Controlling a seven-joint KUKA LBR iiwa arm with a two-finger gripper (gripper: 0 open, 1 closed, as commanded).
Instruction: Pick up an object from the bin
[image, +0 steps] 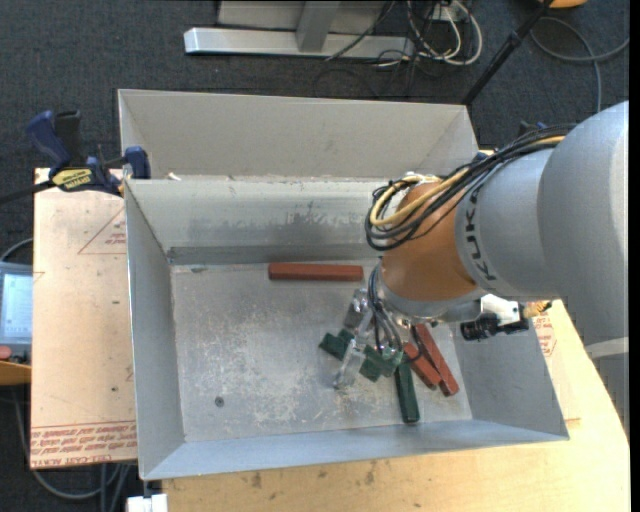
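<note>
I have the pincer (362, 348) down in the right half of the bin (240, 390), in a small heap on the floor. A flat block (334, 346) lies just left of it in my view, a second block (378, 366) touches it on the near side, a short stick (408, 397) lies nearer still and to its right, and two bars (436, 364) lie side by side on its right. Behind it, apart from the heap, a long bar (315, 271) lies crosswise along the back wall.

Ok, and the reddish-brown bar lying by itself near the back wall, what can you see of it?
The reddish-brown bar is a long, straight, flat-sided block, matt like painted wood. It lies flat on the bin floor, lengthwise along the back wall. Nothing seems to touch it; the gripper and the small heap are nearer the front.
</note>
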